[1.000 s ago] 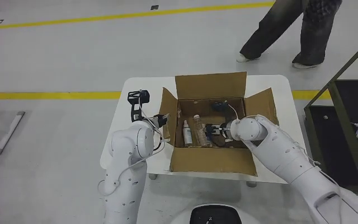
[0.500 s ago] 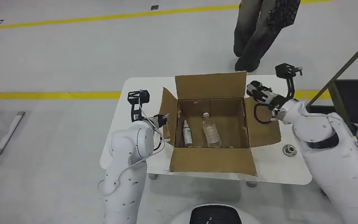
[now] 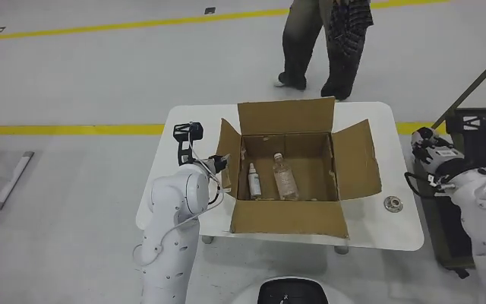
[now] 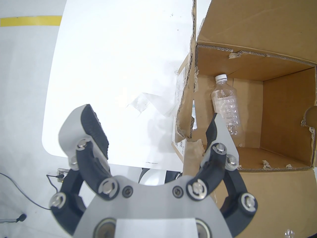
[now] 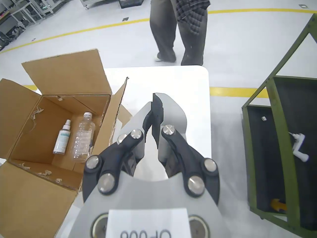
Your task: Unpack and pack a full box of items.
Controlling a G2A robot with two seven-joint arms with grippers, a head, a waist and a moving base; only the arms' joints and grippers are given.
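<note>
An open cardboard box point(image 3: 285, 118) stands in the middle of the white table point(image 3: 380, 228). Inside it lie a small white spray bottle point(image 3: 254, 181) point(image 5: 62, 138) and a clear plastic bottle point(image 3: 285, 176) point(image 4: 226, 107) point(image 5: 83, 137), side by side with their caps pointing away from me. My left gripper point(image 3: 219, 163) point(image 4: 154, 127) hangs open and empty above the table, just outside the box's torn left flap point(image 4: 190, 80). My right gripper point(image 3: 422, 140) point(image 5: 154, 115) is shut with nothing showing between its fingers, up by the table's right edge and well away from the box.
A small round metal piece point(image 3: 392, 203) lies on the table right of the box. Crumpled clear tape point(image 4: 146, 102) lies left of the box. A green cart point(image 5: 272, 100) stands right of the table, holding a white part point(image 5: 298, 147) and an orange item point(image 5: 277, 204).
My right arm has come up out of the box and swung right, past the right flap to the table's edge. The clear bottle lies slightly farther right. The left arm has not moved.
</note>
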